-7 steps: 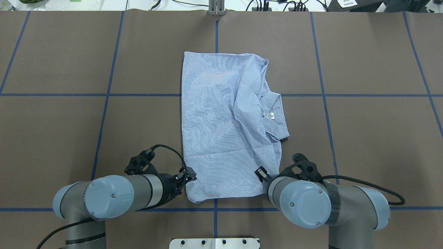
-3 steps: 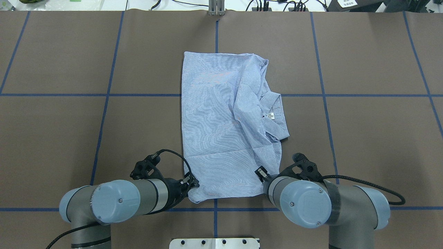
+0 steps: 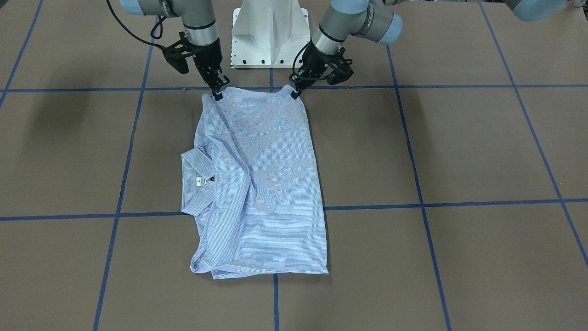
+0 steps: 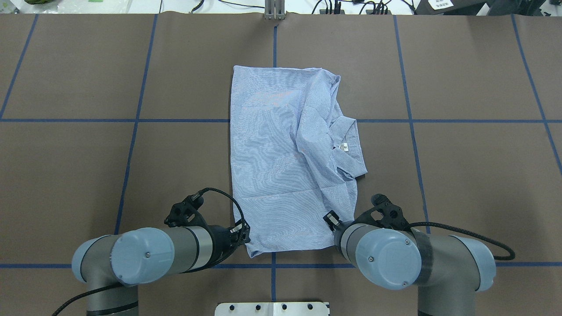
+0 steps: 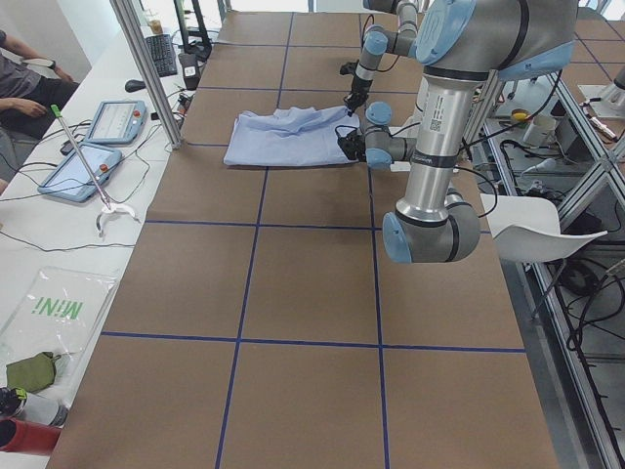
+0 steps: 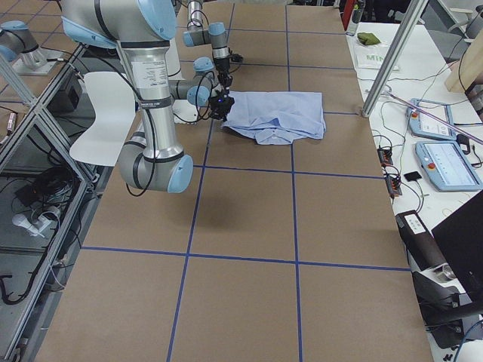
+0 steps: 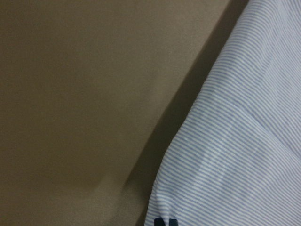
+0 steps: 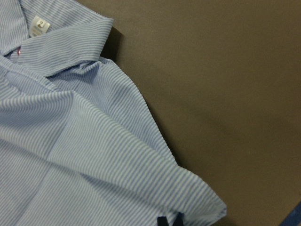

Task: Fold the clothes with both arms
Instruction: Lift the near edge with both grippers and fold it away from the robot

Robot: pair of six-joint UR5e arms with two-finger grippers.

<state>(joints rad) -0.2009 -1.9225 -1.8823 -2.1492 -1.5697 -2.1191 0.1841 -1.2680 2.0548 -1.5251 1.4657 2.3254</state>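
Left gripper (image 3: 294,94) and right gripper (image 3: 217,94) each pinch a robot-side corner of the shirt (image 3: 271,184), already narrowed to 1 long panel; folding it end over end seems left.

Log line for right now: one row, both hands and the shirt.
left hand: shut on shirt, robot-side corner | right hand: shut on shirt, other robot-side corner | shirt: lying on table, collar showing
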